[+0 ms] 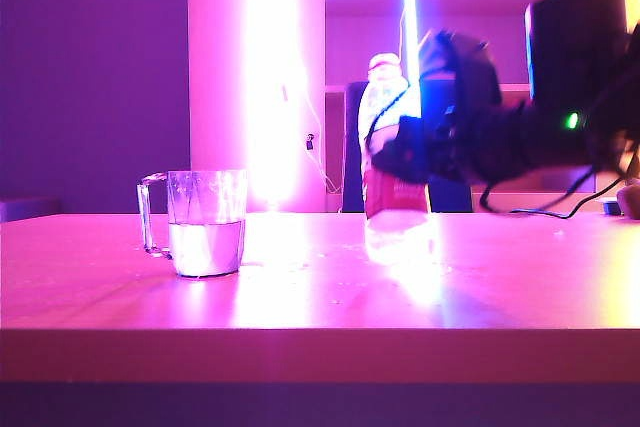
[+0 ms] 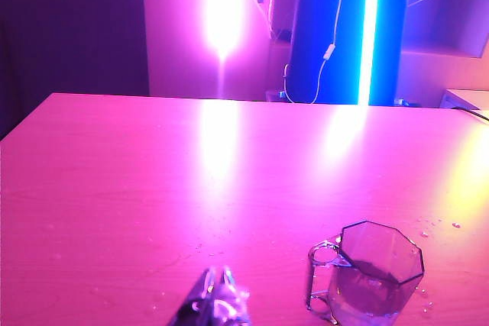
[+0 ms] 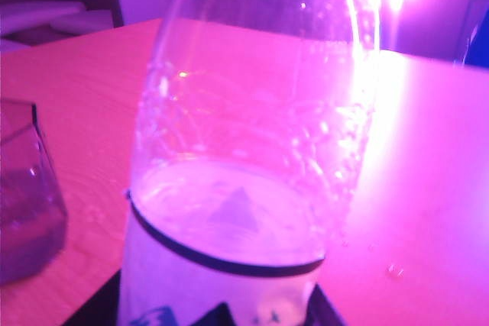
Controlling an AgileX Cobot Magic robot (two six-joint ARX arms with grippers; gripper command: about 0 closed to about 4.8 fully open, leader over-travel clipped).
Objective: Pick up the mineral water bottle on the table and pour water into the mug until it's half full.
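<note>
The clear mug (image 1: 205, 209) stands at the table's left with its handle turned left and water (image 1: 205, 247) filling roughly its lower half. To its right the mineral water bottle (image 1: 384, 107) is upright, white cap on top, its base at the table top. My right gripper (image 1: 405, 162) reaches in from the right and is shut on the bottle's label band; the arm is blurred. In the right wrist view the bottle (image 3: 252, 150) fills the frame between the dark fingers (image 3: 327, 309), with the mug (image 3: 23, 196) beside it. My left gripper (image 2: 218, 288) is shut and empty, well above the table near the mug (image 2: 378, 276).
Water droplets (image 2: 428, 227) dot the table (image 1: 320, 287) near the mug. A black cable (image 1: 545, 213) and a small pale object (image 1: 628, 197) lie at the table's far right. Bright light tubes (image 1: 270, 77) glare behind.
</note>
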